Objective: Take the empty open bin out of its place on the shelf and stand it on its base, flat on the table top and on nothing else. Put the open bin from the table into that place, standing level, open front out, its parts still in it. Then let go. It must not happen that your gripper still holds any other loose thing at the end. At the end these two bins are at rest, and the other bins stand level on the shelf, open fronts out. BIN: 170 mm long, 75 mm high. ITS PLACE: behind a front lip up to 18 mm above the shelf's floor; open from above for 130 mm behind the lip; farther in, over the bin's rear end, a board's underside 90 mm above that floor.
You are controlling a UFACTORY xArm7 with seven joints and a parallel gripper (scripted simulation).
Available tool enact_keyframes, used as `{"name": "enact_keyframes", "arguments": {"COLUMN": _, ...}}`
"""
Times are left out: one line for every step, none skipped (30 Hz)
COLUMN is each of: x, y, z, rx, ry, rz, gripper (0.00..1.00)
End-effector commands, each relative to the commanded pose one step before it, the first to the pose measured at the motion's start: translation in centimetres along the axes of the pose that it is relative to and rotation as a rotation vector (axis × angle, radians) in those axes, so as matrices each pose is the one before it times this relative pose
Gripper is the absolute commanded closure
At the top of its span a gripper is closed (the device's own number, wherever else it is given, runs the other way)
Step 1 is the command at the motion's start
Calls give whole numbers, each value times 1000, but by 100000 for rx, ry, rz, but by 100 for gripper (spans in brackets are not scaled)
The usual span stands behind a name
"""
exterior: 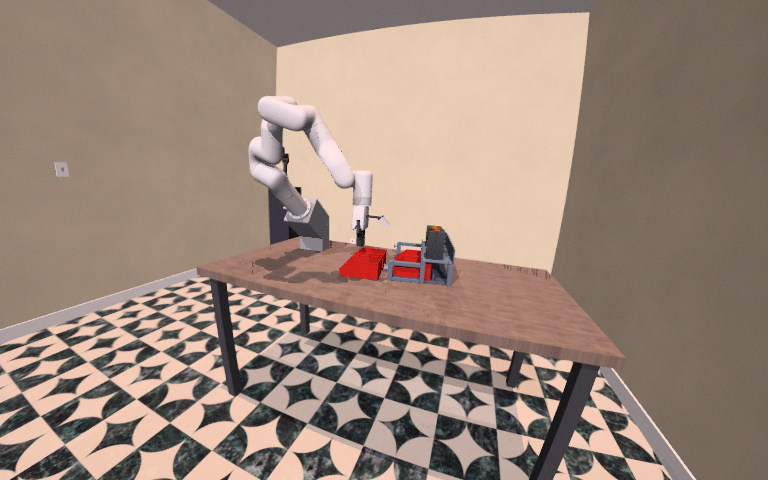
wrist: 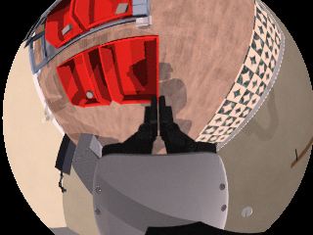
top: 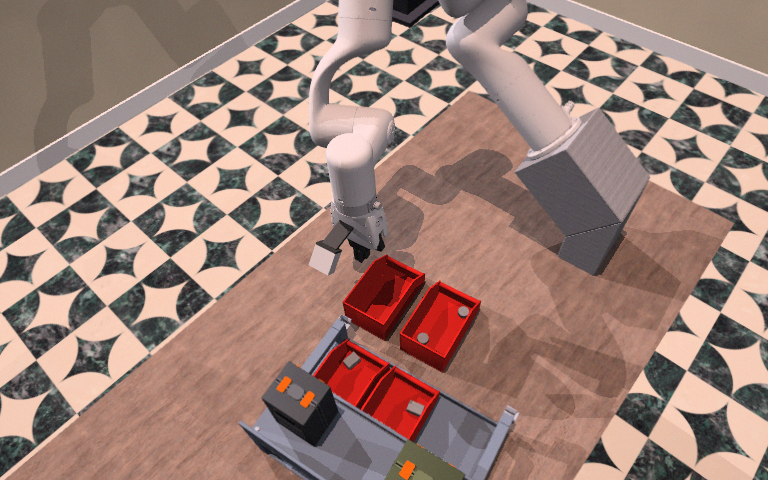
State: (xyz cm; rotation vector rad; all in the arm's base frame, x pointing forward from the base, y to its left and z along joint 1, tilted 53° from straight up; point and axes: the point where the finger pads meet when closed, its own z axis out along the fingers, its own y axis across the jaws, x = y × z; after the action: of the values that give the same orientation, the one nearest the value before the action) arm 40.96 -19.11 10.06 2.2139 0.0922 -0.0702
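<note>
My gripper (top: 360, 256) (exterior: 360, 242) (wrist: 157, 104) is shut and empty, above the table just beyond the end of the empty bin away from the shelf. The empty red bin (top: 365, 320) (wrist: 126, 73) stands on the table, with shadow inside. Beside it, with a narrow gap, the red bin with parts (top: 442, 331) (wrist: 74, 78) stands on the table; two round grey parts show inside in the top view. The grey shelf (top: 461, 424) (exterior: 404, 264) has a vacant place at its right in the top view. The bins' undersides are hidden.
Two other red bins (top: 346, 382) (top: 396, 404) stand side by side on the shelf, each with a grey block inside. A dark box (top: 300, 404) (exterior: 434, 243) and an olive box (top: 427, 466) with orange latches stand on the shelf's upper board. Shelf end posts rise near the bins.
</note>
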Motion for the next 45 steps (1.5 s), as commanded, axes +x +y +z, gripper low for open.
{"name": "enact_keyframes", "arguments": {"x": 145, "y": -41, "z": -115, "rx": 11, "ry": 364, "rz": -171, "gripper": 100}}
{"name": "enact_keyframes", "arguments": {"x": 2, "y": -10, "z": -1, "rx": 3, "ry": 1, "rz": -211, "gripper": 100}}
{"name": "enact_keyframes", "arguments": {"x": 3, "y": -18, "z": -2, "rx": 6, "ry": 1, "rz": -397, "gripper": 100}}
{"name": "enact_keyframes", "arguments": {"x": 5, "y": -29, "z": -3, "rx": 10, "ry": 2, "rz": -634, "gripper": 100}}
{"name": "enact_keyframes", "arguments": {"x": 7, "y": -42, "z": -4, "rx": 14, "ry": 2, "rz": -914, "gripper": 100}}
{"name": "enact_keyframes", "arguments": {"x": 10, "y": -56, "z": -5, "rx": 18, "ry": 3, "rz": -1232, "gripper": 100}}
{"name": "enact_keyframes", "arguments": {"x": 14, "y": -72, "z": -7, "rx": 23, "ry": 5, "rz": -1583, "gripper": 100}}
{"name": "enact_keyframes", "arguments": {"x": 0, "y": 0, "z": 0, "rx": 0, "ry": 0, "rz": 0, "gripper": 100}}
{"name": "enact_keyframes", "arguments": {"x": 0, "y": 0, "z": 0, "rx": 0, "ry": 0, "rz": 0, "gripper": 100}}
{"name": "enact_keyframes", "arguments": {"x": 18, "y": -89, "z": -8, "rx": 28, "ry": 6, "rz": -1962, "gripper": 100}}
{"name": "enact_keyframes", "arguments": {"x": 24, "y": -107, "z": -10, "rx": 33, "ry": 8, "rz": -2363, "gripper": 100}}
{"name": "enact_keyframes", "arguments": {"x": 30, "y": -125, "z": -12, "rx": 38, "ry": 10, "rz": -2781, "gripper": 100}}
{"name": "enact_keyframes", "arguments": {"x": 38, "y": -143, "z": -13, "rx": 43, "ry": 12, "rz": -3212, "gripper": 100}}
{"name": "enact_keyframes", "arguments": {"x": 48, "y": -161, "z": -15, "rx": 47, "ry": 15, "rz": -3651, "gripper": 100}}
{"name": "enact_keyframes", "arguments": {"x": 60, "y": -178, "z": -17, "rx": 51, "ry": 18, "rz": -4095, "gripper": 100}}
{"name": "enact_keyframes", "arguments": {"x": 73, "y": -195, "z": -19, "rx": 54, "ry": 21, "rz": -4538, "gripper": 100}}
{"name": "enact_keyframes", "arguments": {"x": 89, "y": -210, "z": -20, "rx": 56, "ry": 25, "rz": -4978, "gripper": 100}}
{"name": "enact_keyframes", "arguments": {"x": 106, "y": -223, "z": -22, "rx": 58, "ry": 28, "rz": -5411, "gripper": 100}}
{"name": "enact_keyframes", "arguments": {"x": 126, "y": -234, "z": -23, "rx": 58, "ry": 32, "rz": -5832, "gripper": 100}}
{"name": "enact_keyframes", "arguments": {"x": 147, "y": -242, "z": -24, "rx": 57, "ry": 35, "rz": -6240, "gripper": 100}}
{"name": "enact_keyframes", "arguments": {"x": 169, "y": -248, "z": -25, "rx": 55, "ry": 38, "rz": -6631, "gripper": 100}}
{"name": "enact_keyframes", "arguments": {"x": 193, "y": -250, "z": -27, "rx": -12, "ry": 57, "rz": -5536, "gripper": 100}}
{"name": "enact_keyframes", "arguments": {"x": 215, "y": -251, "z": -27, "rx": -71, "ry": 74, "rz": -4984, "gripper": 100}}
{"name": "enact_keyframes", "arguments": {"x": 234, "y": -252, "z": -28, "rx": -96, "ry": 82, "rz": -5245, "gripper": 100}}
{"name": "enact_keyframes", "arguments": {"x": 0, "y": 0, "z": 0, "rx": 0, "ry": 0, "rz": 0, "gripper": 100}}
{"name": "enact_keyframes", "arguments": {"x": 0, "y": 0, "z": 0, "rx": 0, "ry": 0, "rz": 0, "gripper": 100}}
{"name": "enact_keyframes", "arguments": {"x": 253, "y": -250, "z": -29, "rx": 375, "ry": -4, "rz": -14239, "gripper": 100}}
{"name": "enact_keyframes", "arguments": {"x": 293, "y": -220, "z": -29, "rx": -244, "ry": 99, "rz": -4934, "gripper": 100}}
{"name": "enact_keyframes", "arguments": {"x": 309, "y": -213, "z": -30, "rx": -356, "ry": 107, "rz": -2966, "gripper": 100}}
{"name": "enact_keyframes", "arguments": {"x": 320, "y": -211, "z": -30, "rx": -269, "ry": 77, "rz": -3362, "gripper": 100}}
{"name": "enact_keyframes", "arguments": {"x": 330, "y": -206, "z": -31, "rx": -192, "ry": 61, "rz": -4434, "gripper": 100}}
{"name": "enact_keyframes", "arguments": {"x": 341, "y": -196, "z": -31, "rx": -178, "ry": 60, "rz": -5126, "gripper": 100}}
{"name": "enact_keyframes", "arguments": {"x": 351, "y": -183, "z": -31, "rx": -197, "ry": 71, "rz": -5367, "gripper": 100}}
{"name": "enact_keyframes", "arguments": {"x": 360, "y": -168, "z": -30, "rx": -217, "ry": 74, "rz": -5423, "gripper": 100}}
{"name": "enact_keyframes", "arguments": {"x": 366, "y": -152, "z": -30, "rx": -227, "ry": 66, "rz": -5411, "gripper": 100}}
{"name": "enact_keyframes", "arguments": {"x": 371, "y": -134, "z": -29, "rx": -231, "ry": 57, "rz": -5374, "gripper": 100}}
{"name": "enact_keyframes", "arguments": {"x": 373, "y": -117, "z": -28, "rx": -231, "ry": 45, "rz": -5341, "gripper": 100}}
{"name": "enact_keyframes", "arguments": {"x": 373, "y": -99, "z": -27, "rx": -230, "ry": 29, "rz": -5324, "gripper": 100}}
{"name": "enact_keyframes", "arguments": {"x": 370, "y": -81, "z": -26, "rx": -228, "ry": 16, "rz": -5320, "gripper": 100}}
{"name": "enact_keyframes", "arguments": {"x": 366, "y": -63, "z": -25, "rx": -225, "ry": 6, "rz": -5319, "gripper": 100}}
{"name": "enact_keyframes", "arguments": {"x": 359, "y": -46, "z": -24, "rx": -222, "ry": -4, "rz": -5318, "gripper": 100}}
{"name": "enact_keyframes", "arguments": {"x": 0, "y": 0, "z": 0, "rx": 0, "ry": 0, "rz": 0, "gripper": 100}}
{"name": "enact_keyframes", "arguments": {"x": 0, "y": 0, "z": 0, "rx": 0, "ry": 0, "rz": 0, "gripper": 100}}
{"name": "enact_keyframes", "arguments": {"x": 350, "y": -29, "z": -23, "rx": -281, "ry": 46, "rz": -15460, "gripper": 100}}
{"name": "enact_keyframes", "arguments": {"x": 339, "y": 21, "z": -21, "rx": -222, "ry": -50, "rz": -3715, "gripper": 100}}
